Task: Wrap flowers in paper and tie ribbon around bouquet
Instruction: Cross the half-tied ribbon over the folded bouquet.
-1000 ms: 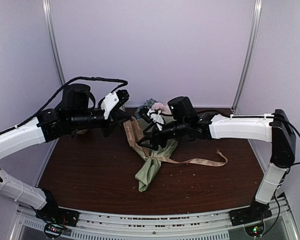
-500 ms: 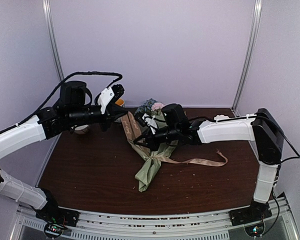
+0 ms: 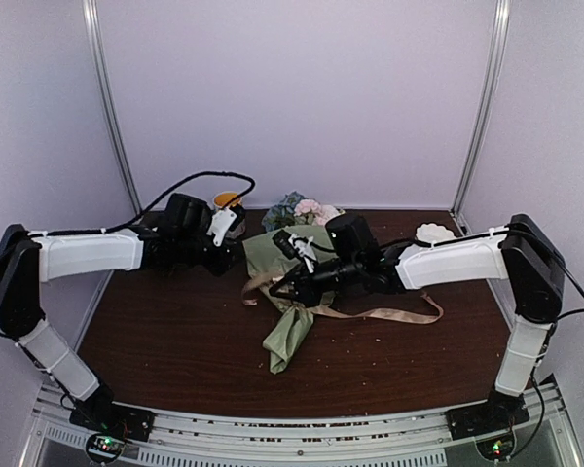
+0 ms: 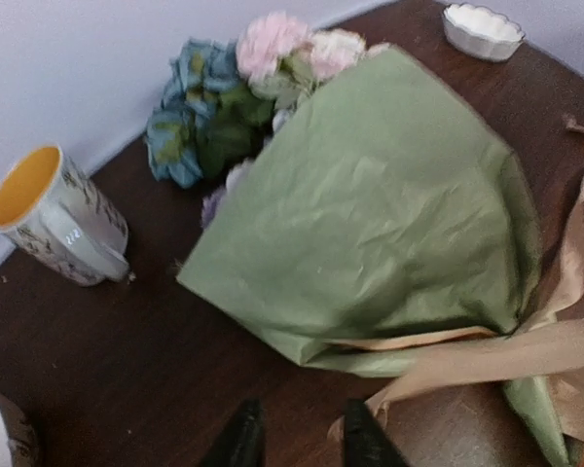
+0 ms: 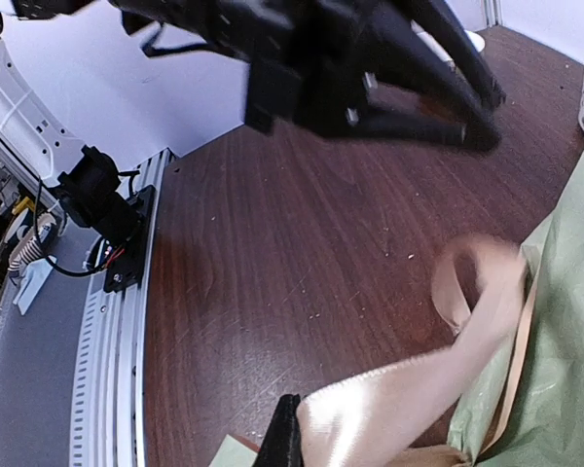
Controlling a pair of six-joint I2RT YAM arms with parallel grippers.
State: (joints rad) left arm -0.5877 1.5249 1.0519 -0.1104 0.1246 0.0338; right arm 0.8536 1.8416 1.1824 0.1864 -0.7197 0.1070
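The bouquet point(image 3: 288, 326) lies in the middle of the tabletop point(image 3: 165, 331); its pointed end faces the arms and its flowers point(image 4: 243, 92) face the back wall, near a mug point(image 4: 54, 219). The green paper point(image 4: 389, 224) is wrapped round the stems like a cone. The ribbon point(image 5: 399, 399) goes round the thin part of the cone, and one long end trails off to the right.

The right tool point(image 3: 280, 284) is clenched on a loop of the ribbon, just beside the paper. The left tool point(image 4: 302, 443) is a little way apart and grips nothing; it hangs well above the tabletop near the edge of the cone.

The ribbon looks light, floppy and smooth, so it may slip; it is best pinched flat and close to the cone, not far out on the loose end. The paper looks thin and crinkly; it can tear or come open if pulled hard. The flowers look soft and easy to squash. The safe place to hold the bouquet is the thin part, where the stems are bunched.
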